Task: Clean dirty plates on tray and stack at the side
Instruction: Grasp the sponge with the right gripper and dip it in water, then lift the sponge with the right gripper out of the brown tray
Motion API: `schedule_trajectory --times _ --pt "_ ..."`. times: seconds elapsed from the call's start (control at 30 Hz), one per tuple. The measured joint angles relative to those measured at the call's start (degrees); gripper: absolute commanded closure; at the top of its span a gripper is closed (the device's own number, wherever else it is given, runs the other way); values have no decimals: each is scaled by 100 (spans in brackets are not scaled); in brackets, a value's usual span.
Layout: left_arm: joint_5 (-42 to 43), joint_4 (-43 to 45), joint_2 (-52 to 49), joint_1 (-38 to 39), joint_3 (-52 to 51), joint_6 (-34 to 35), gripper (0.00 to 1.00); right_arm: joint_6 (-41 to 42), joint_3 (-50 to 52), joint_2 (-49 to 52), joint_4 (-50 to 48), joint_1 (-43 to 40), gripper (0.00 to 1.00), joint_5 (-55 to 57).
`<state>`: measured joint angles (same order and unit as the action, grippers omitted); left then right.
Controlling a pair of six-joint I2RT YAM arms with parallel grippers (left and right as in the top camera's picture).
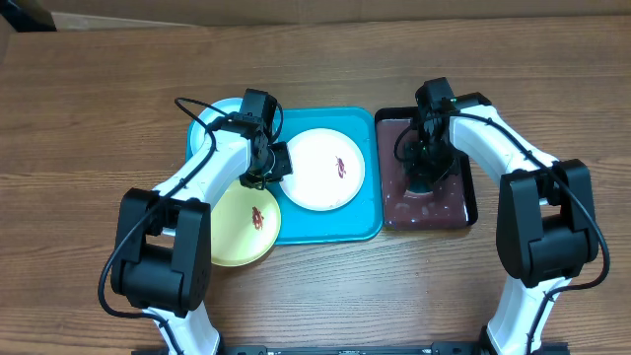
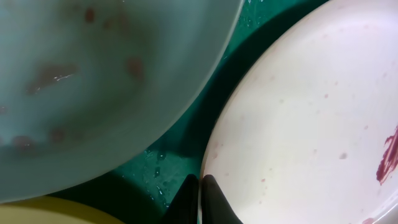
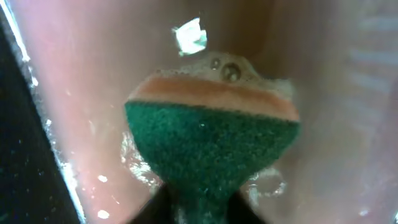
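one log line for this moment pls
left gripper: pinching white plate rim on tray | right gripper: holding sponge in black tray liquid | blue plate, yellow plate: smeared

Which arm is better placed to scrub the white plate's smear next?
Right: the right gripper holds the sponge in the black tray. The left gripper only pinches the rim of the white plate.

furniture: brown wood-grain table (image 1: 89, 99) | light: even, soft shadows
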<state>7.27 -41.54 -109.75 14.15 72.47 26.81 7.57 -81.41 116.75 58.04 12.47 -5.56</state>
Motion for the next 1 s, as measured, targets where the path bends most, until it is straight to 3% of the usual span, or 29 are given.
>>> schedule_trajectory --times 0.43,0.73,0.87,1.0 --pt "0 4 0 0 0 2 96 7 -649 -258 1207 0 96 527" --pt "0 -42 0 7 0 2 96 -9 -682 -549 1303 0 96 603" --pt "-2 -50 0 39 0 0 90 -11 -688 -549 1314 2 96 603" --pt "-2 46 0 87 0 0 96 -13 -697 -549 1316 2 96 603"
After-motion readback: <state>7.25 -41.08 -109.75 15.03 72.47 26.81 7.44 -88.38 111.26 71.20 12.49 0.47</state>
